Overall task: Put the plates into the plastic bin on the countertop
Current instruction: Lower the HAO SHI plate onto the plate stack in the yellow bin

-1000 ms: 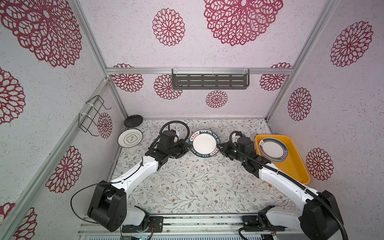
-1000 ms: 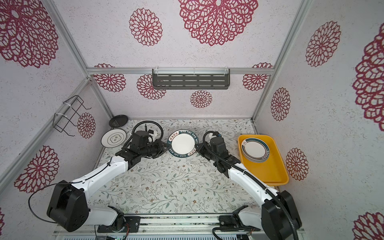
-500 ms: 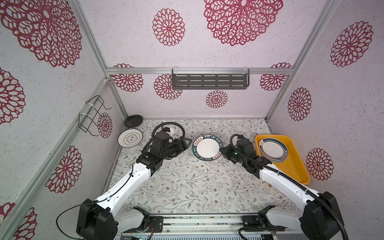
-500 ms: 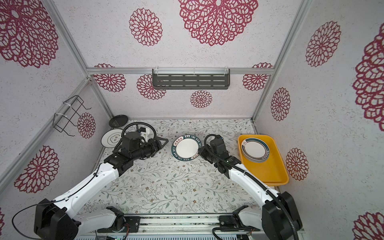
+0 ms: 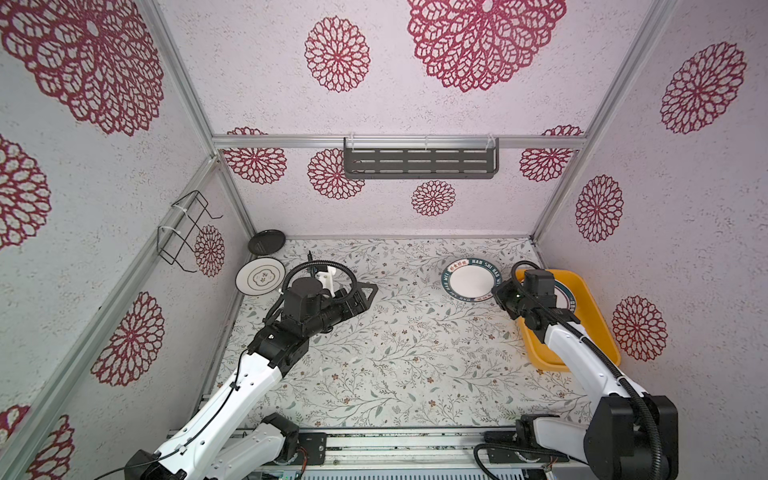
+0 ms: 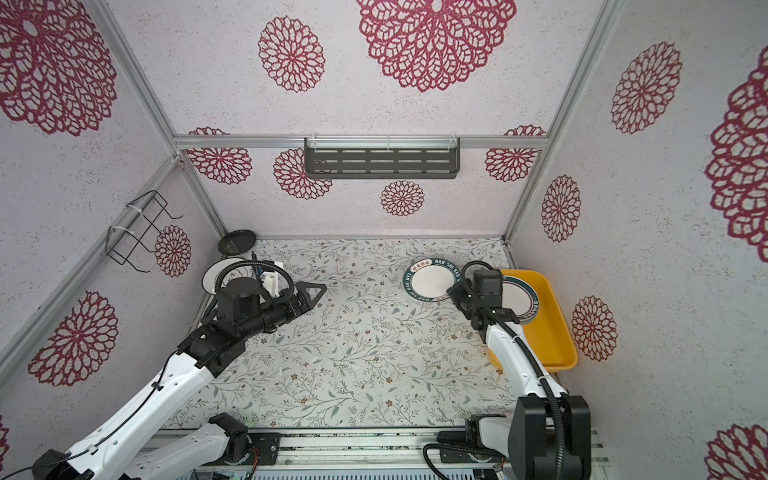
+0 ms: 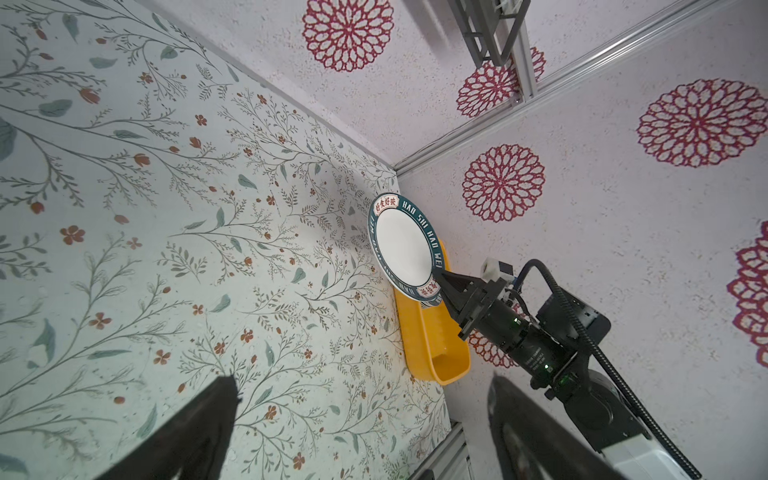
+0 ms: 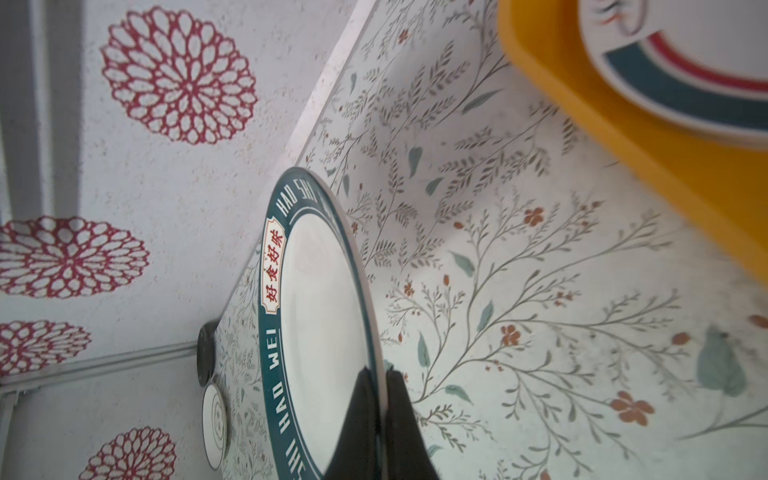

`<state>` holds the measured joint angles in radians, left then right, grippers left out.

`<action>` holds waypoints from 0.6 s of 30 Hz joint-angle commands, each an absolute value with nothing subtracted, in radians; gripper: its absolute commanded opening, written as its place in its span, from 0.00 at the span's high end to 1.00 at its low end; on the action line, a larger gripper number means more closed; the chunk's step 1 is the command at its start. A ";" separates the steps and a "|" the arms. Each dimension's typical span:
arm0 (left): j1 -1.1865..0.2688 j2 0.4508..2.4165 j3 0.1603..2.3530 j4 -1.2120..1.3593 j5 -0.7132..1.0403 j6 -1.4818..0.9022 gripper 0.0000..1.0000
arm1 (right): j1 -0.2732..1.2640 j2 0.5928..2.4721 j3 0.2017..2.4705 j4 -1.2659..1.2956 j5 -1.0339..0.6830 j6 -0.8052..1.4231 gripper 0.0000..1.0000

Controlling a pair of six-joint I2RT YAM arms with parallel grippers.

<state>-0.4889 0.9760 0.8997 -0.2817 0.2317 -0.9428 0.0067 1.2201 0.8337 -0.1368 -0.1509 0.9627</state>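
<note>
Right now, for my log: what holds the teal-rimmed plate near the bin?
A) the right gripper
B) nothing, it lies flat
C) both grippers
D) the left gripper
A: the right gripper is shut on the edge of the teal-rimmed plate; the left gripper is open and apart.

The teal-rimmed plate (image 5: 471, 279) is passing to one tool
The left tool (image 5: 371, 291) is letting go, opening and backing leftward, while the right tool (image 5: 497, 291) alone is carrying it rightward, up beside the yellow bin (image 5: 592, 332).
</note>
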 commanded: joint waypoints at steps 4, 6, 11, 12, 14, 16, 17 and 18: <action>-0.565 0.945 0.983 -0.376 0.066 -0.886 0.03 | -0.179 1.187 0.896 -0.133 -0.232 0.904 1.00; -0.597 0.945 0.999 -0.364 0.011 -0.901 0.03 | -0.234 1.190 0.896 -0.140 -0.238 0.893 1.00; -0.673 0.953 1.076 -0.445 -0.172 -0.864 0.03 | -0.350 1.184 0.869 -0.120 -0.273 0.915 1.00; -0.679 0.950 1.081 -0.435 -0.187 -0.855 0.03 | -0.370 1.185 0.863 -0.110 -0.282 0.918 1.00; -0.678 0.937 1.062 -0.377 -0.207 -0.846 0.03 | -0.401 1.199 0.860 -0.097 -0.289 0.919 1.00; -0.680 0.916 1.055 -0.366 -0.247 -0.847 0.03 | -0.425 1.219 0.854 -0.073 -0.296 0.928 1.00; -0.680 0.905 1.052 -0.365 -0.268 -0.847 0.03 | -0.437 1.232 0.851 -0.057 -0.302 0.931 1.00; -0.680 0.896 1.052 -0.373 -0.280 -0.847 0.03 | -0.444 1.245 0.850 -0.045 -0.307 0.934 1.00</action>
